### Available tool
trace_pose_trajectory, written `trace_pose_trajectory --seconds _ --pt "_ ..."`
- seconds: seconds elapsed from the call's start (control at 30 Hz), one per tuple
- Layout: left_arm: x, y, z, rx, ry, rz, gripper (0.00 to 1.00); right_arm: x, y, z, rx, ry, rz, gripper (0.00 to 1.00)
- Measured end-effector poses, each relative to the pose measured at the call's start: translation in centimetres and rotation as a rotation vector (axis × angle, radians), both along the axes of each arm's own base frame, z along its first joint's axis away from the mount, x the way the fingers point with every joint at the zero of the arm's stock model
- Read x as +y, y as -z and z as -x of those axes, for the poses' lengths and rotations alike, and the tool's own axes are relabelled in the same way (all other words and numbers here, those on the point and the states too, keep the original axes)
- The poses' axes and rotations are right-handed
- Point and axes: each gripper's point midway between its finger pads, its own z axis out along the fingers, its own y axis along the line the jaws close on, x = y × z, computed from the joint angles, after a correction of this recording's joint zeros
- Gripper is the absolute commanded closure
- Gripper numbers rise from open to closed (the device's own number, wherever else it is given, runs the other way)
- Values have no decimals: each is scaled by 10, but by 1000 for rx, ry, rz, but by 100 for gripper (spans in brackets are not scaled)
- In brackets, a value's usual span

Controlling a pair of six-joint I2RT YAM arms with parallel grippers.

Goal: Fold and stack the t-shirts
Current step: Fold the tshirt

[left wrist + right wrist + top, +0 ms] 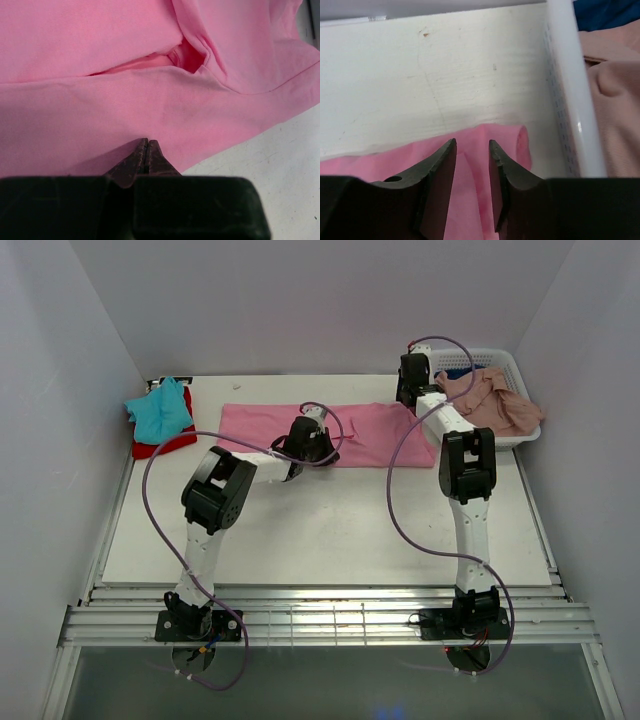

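White table (330, 520) bears the pink t-shirt (370, 430); left pincer (147, 141) closed over its hem, right pincer (472, 145) agape above its end

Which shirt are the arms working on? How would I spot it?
On the white table, look toward the far edge, between the teal t-shirt at the left and the white basket at the right. The bright pink t-shirt lies there as a long flat strip; the others are bunched or crumpled.
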Motion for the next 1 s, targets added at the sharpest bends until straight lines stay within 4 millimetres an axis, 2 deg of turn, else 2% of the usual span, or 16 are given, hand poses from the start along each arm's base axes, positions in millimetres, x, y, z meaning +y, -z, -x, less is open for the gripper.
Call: trace_pose_trajectory --seconds 0.13,0.23,0.27,0.3,0.37,0.4,0.43,0.5,0.57,0.6,0.63,0.77,0.83,0.87,0.93,1.0 --pt "1 0 2 -2 0 1 100 -7 -25 2 -50 17 5 59" --pt "2 0 3 -3 0 -2 100 -9 -58 29 -63 -5 -10 59" --pt "2 0 3 -3 -2 -4 100 -8 -75 37 -77 -20 -25 60" --pt "3 0 2 -5 -5 -6 100 -5 -94 46 -93 -36 -43 66" --pt "4 -1 2 -10 -15 -13 100 2 -130 63 -126 -77 -87 88" --pt "5 -1 4 -13 -21 -19 100 7 -145 73 -141 -96 -112 92" --pt "9 -3 5 -19 -31 -32 100 12 -154 84 -144 -115 -136 92" --pt "11 -7 7 -29 -36 -45 100 22 -159 103 -140 -140 -173 92" --pt "16 -20 2 -69 -63 -65 100 33 -140 126 -80 -166 -186 92" --pt "19 -31 -1 -98 -79 -73 94 39 -123 135 -38 -175 -188 92" --pt "22 -44 -5 -133 -95 -81 92 44 -104 143 10 -183 -186 92" --pt "48 -114 -23 -320 -207 -127 89 59 -24 175 227 -200 -158 92" --pt "68 -148 -34 -414 -277 -156 94 60 2 186 302 -195 -140 92" --pt "80 -158 -39 -444 -315 -175 96 59 10 190 328 -191 -132 92" --pt "109 -163 -53 -474 -389 -229 100 58 17 194 351 -185 -126 92" --pt "146 -146 -68 -454 -460 -305 100 56 18 195 356 -180 -121 92"
